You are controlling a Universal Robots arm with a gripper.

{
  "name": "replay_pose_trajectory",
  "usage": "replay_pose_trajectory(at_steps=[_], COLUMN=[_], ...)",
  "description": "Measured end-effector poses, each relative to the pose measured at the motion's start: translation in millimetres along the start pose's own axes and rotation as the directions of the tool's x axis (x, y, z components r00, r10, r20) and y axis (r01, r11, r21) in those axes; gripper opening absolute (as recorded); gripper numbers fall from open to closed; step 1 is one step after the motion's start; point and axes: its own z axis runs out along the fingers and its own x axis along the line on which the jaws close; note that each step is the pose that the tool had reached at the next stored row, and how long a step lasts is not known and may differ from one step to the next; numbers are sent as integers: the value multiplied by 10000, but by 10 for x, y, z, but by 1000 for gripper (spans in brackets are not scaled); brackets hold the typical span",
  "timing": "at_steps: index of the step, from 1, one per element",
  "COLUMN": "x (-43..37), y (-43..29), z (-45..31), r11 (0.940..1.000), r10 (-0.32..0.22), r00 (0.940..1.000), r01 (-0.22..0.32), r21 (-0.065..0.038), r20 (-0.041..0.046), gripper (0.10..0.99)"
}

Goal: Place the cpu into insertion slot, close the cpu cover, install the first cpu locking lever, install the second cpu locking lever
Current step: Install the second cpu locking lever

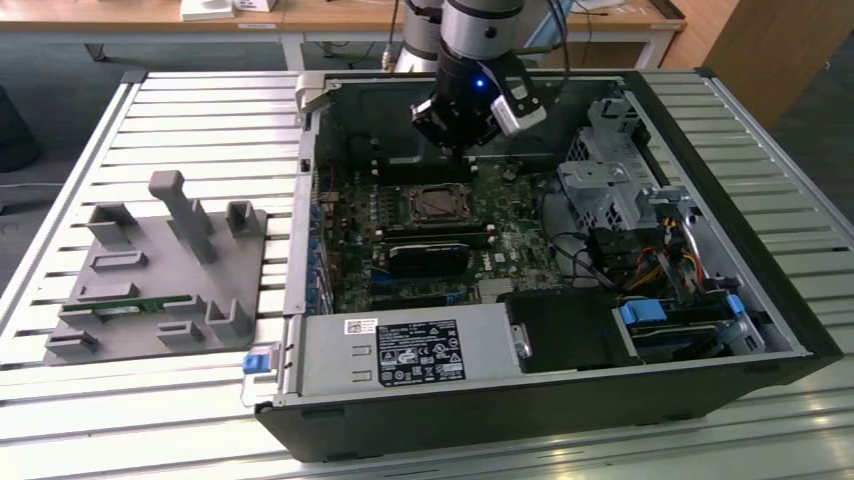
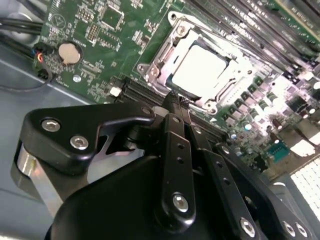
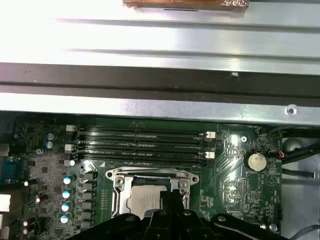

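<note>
I see my gripper (image 2: 172, 102) with its jaws pressed together, empty, hovering just above the cpu cover (image 2: 165, 50). Beyond, the cpu (image 2: 200, 72) sits in the insertion slot (image 1: 438, 204), cover closed over it.

The gripper (image 1: 461, 140) hangs inside the open computer case (image 1: 747, 330), just above the square socket (image 1: 438, 204) on the board.
</note>
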Motion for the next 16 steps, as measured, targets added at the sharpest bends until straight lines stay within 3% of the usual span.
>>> replay_pose_trajectory(at_steps=[3, 7, 9, 11, 16], x=[2, 5, 6, 7, 8], y=[-52, -177, -228, -262, -323], z=[-3, 2, 12, 16, 27], r11=[10000, 10000, 9999, 9990, 9989], r10=[1, -1, -3, -7, -8], r00=[10000, 10000, 10000, 10000, 10000], r01=[-1, 1, 3, 7, 8], r21=[2, -25, -158, -442, -462], r20=[0, 0, 2, 10, 6], gripper=[106, 106, 106, 106, 106])
